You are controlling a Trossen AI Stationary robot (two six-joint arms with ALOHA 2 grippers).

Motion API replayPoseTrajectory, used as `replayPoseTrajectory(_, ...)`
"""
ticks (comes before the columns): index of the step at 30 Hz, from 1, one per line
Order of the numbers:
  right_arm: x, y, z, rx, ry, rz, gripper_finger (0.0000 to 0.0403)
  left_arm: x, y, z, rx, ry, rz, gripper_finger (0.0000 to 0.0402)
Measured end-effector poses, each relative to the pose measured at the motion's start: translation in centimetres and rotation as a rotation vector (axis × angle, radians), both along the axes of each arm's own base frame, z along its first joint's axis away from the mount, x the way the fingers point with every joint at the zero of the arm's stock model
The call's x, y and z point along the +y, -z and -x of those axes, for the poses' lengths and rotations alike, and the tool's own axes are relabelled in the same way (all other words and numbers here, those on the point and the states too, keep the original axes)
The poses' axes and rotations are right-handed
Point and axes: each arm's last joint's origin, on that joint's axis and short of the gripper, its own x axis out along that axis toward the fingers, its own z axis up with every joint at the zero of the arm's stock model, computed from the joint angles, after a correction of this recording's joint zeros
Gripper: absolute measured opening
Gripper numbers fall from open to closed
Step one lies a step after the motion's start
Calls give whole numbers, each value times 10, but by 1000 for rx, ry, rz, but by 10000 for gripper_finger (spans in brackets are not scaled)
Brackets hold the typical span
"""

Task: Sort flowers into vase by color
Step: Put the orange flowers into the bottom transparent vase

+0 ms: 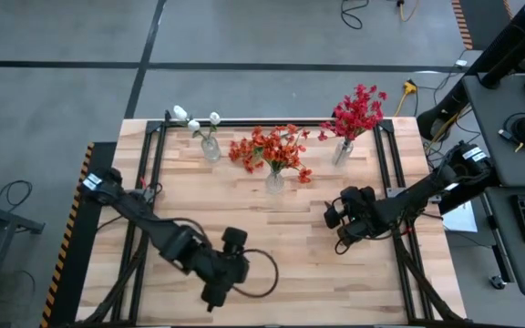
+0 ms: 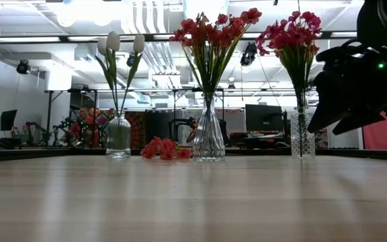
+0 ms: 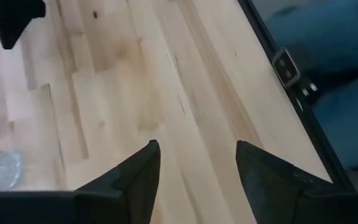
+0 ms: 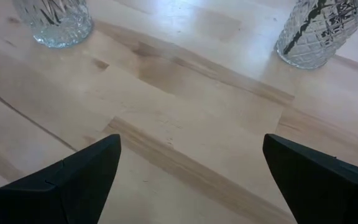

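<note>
Your flowers already stand in three vases along the far edge of the table (image 1: 244, 264): the white blooms (image 1: 195, 122) in the left vase (image 1: 211, 148), the orange spray (image 1: 272, 149) in the middle vase (image 1: 274, 181), the crimson spray (image 1: 358, 111) in the right vase (image 1: 342, 151). One small red-orange sprig (image 2: 161, 148) lies on the wood between the left and middle vases in the low view; whether it counts as unsorted, you cannot tell. The right gripper (image 1: 343, 219) hangs just short of the middle and right vases, fingers spread wide and empty. The left gripper (image 1: 219, 290) sits well back near the front edge, fingers (image 3: 138, 177) parted over bare wood, nothing between them. You look to be at the close of sorting; if that sprig belongs in a vase, your next move is a reach past the middle vase without knocking the glass.
</note>
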Motion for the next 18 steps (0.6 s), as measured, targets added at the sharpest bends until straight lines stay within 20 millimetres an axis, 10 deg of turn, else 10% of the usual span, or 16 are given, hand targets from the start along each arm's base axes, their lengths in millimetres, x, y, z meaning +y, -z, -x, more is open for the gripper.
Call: replayPoseTrajectory(18, 3, 1, 1, 57, -52, -43, 386, 50, 133, 17, -370, -407, -102, 82)
